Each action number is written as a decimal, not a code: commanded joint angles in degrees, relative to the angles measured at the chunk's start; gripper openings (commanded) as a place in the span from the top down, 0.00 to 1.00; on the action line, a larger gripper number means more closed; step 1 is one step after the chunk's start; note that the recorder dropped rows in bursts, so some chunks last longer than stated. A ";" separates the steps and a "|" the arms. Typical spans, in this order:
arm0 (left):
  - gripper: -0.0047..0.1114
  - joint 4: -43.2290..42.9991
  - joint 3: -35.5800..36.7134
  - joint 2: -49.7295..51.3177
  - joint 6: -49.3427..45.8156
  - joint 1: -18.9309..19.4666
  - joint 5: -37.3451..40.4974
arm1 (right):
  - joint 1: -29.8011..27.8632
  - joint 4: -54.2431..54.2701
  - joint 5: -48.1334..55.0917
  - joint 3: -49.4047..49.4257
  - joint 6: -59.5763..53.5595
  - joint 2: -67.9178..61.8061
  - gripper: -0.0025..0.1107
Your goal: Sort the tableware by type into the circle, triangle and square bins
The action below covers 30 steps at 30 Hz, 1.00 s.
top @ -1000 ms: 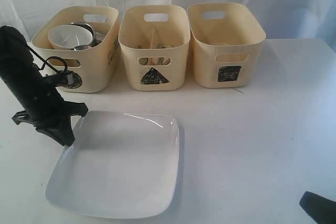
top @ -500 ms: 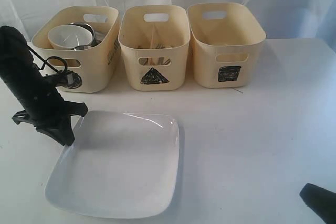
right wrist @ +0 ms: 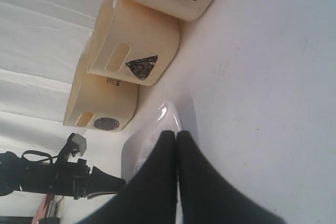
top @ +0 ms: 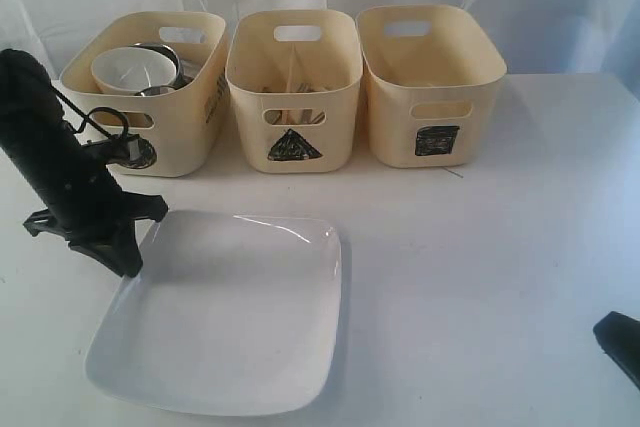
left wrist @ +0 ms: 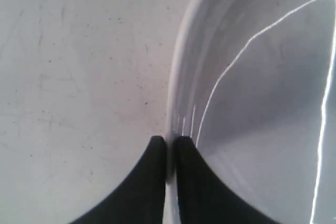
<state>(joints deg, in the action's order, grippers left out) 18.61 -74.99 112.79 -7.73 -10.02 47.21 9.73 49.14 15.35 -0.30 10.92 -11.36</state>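
The large white square plate [top: 230, 317] lies on the table in front of the bins. My left gripper [top: 127, 265] is at its left rim. In the left wrist view the two black fingers [left wrist: 157, 166] are shut on the rim of the plate [left wrist: 262, 103], one inside and one outside. My right gripper [right wrist: 175, 135] is shut with nothing in it and shows only as a black tip [top: 620, 339] at the lower right edge. A steel bowl [top: 160, 52] and a pale round dish [top: 132, 69] sit in the circle bin [top: 190, 137]. Utensils [top: 290, 87] show dimly inside the triangle bin [top: 340, 137].
The square bin [top: 470, 107] stands at the right of the row; its inside is hidden. A white curtain hangs behind the bins. The left arm's black body [top: 50, 157] leans over the table in front of the circle bin.
The right gripper's tip has slid to the right, toward the edge of the exterior view. The left gripper and the plate have barely moved.
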 commanded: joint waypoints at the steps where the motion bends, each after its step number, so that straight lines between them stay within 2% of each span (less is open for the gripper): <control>1: 0.96 0.39 0.34 -0.80 0.07 -0.09 0.16 | 0.21 0.36 -1.39 0.30 0.47 0.38 0.98; 9: 0.96 0.39 0.34 -0.80 0.07 -0.09 0.04 | 0.21 0.47 -7.52 0.30 3.19 0.38 0.98; 22: 0.96 0.51 0.34 -0.80 0.22 -0.09 -0.46 | 0.21 0.27 -10.75 0.30 2.66 0.38 0.98; 30: 0.96 0.52 0.34 -0.80 0.22 -0.09 -0.57 | 0.21 -0.61 -9.25 0.30 0.78 0.38 0.98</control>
<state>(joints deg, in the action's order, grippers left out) 18.71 -74.99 112.71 -7.73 -10.02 46.50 9.73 49.20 5.76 -0.30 12.84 -11.36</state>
